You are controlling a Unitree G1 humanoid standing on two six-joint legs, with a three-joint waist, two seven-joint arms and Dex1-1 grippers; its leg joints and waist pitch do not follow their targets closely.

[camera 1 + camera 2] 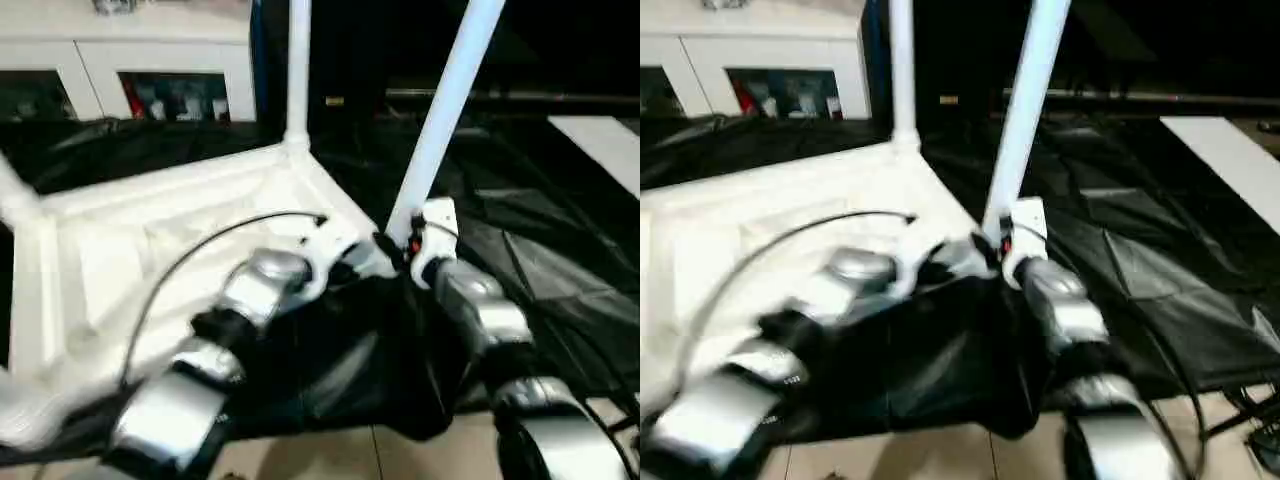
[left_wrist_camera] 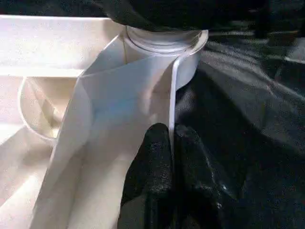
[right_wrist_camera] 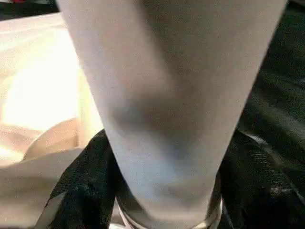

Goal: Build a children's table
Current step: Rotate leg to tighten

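No writing, label, brand, number or sign could be read anywhere in these views; the small marks on the silver forearms were too blurred to make out.

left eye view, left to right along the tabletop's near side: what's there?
Left forearm → left tool on the tabletop edge → tilted leg at the near corner, held by the right tool → right forearm.
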